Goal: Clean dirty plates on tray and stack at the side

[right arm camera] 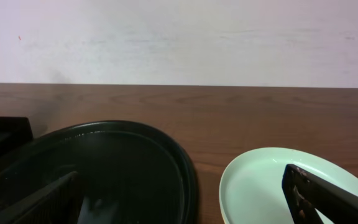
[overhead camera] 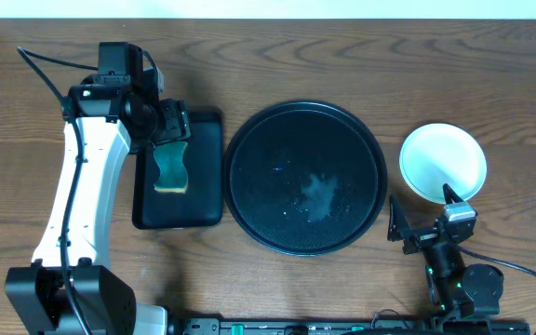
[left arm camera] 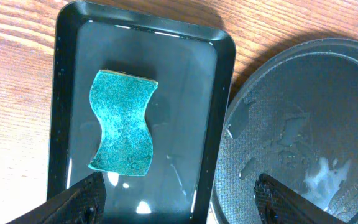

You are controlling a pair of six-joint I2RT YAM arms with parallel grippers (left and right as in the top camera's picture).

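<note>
The large round black tray [overhead camera: 305, 177] lies in the middle of the table, wet, with no plates on it; it also shows in the left wrist view [left arm camera: 303, 124] and the right wrist view [right arm camera: 104, 168]. A pale mint-white plate [overhead camera: 442, 163] sits to the tray's right, also seen in the right wrist view [right arm camera: 272, 186]. I cannot tell whether more plates lie under it; no yellow plate shows. My left gripper [left arm camera: 179, 199] is open and empty above the rectangular tray's far end. My right gripper [overhead camera: 423, 221] is open and empty at the table's front right, just in front of the plate.
A smaller rectangular black tray [overhead camera: 207, 177] left of the round tray holds water and a teal sponge [overhead camera: 171, 166], also in the left wrist view [left arm camera: 123, 124]. A pale wall rises behind the table.
</note>
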